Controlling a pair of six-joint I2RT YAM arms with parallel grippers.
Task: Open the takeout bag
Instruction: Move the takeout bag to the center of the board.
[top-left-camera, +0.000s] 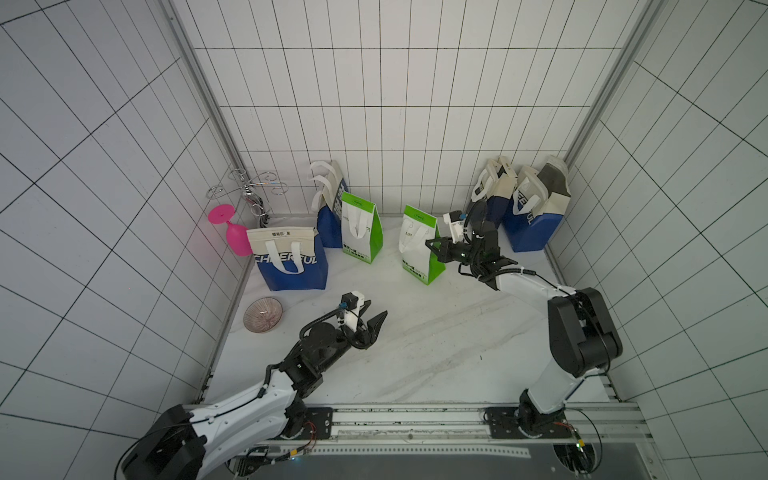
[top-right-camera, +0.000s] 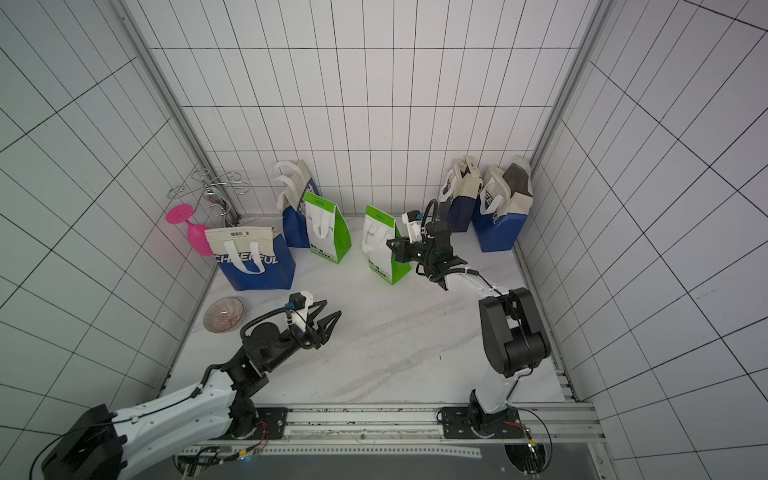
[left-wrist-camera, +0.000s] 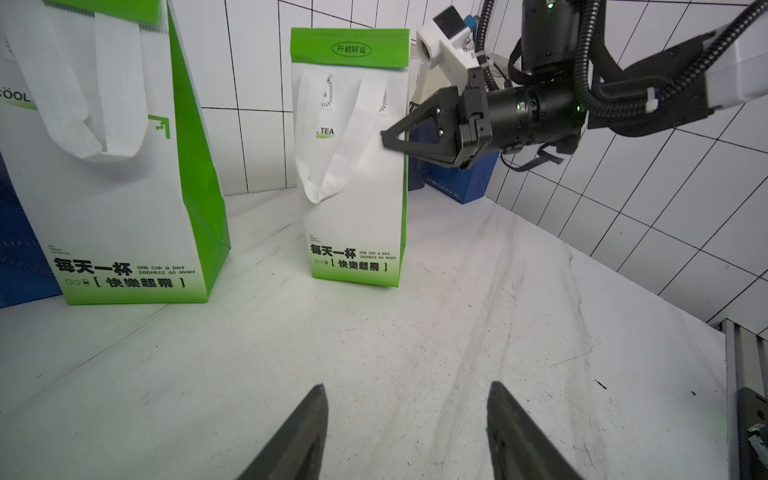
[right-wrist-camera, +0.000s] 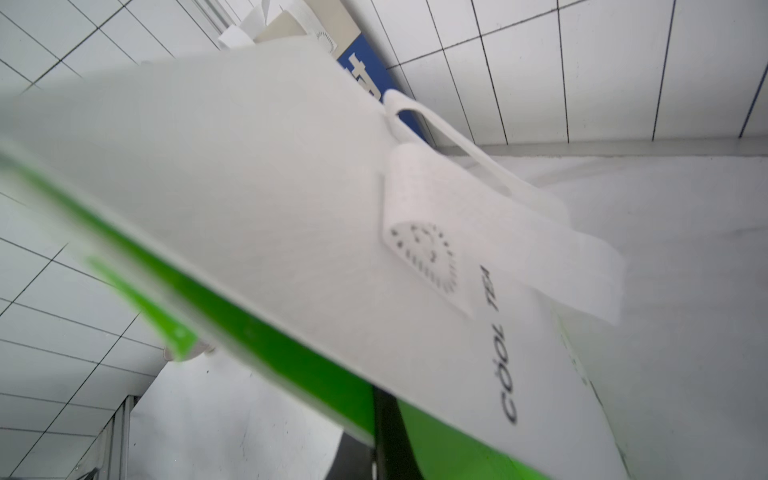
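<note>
Top views: a white marbled table (top-left-camera: 415, 361) enclosed by white tiled walls. Just right of the frame's centre stands the takeout bag (top-left-camera: 417, 253). It is upright, with a white front and green sides. Its green top flap is folded down and its white handles hang against the front.

The right gripper (top-left-camera: 429, 243) reaches in from the right of the frame, about halfway up the bag. Its jaws are pressed together, pinching the bag's edge where the white front meets the green side. The left wrist view shows the closed tip touching that edge.

The left gripper (top-left-camera: 376, 312) hovers lower in the frame, left of centre. Its fingers are spread apart above bare table, well apart from the bag.

A second green-and-white bag (top-left-camera: 359, 230) stands to the left of the takeout bag. Further left is a blue bag (top-left-camera: 291, 266) lettered CHEERFUL, with a tilted pink goblet (top-left-camera: 235, 235) behind it. A patterned bowl (top-left-camera: 263, 315) sits below the blue bag. A wire rack (top-left-camera: 249, 189) fills the table's far left corner. Blue-and-cream bags (top-left-camera: 534, 216) stand at the far right corner.
</note>
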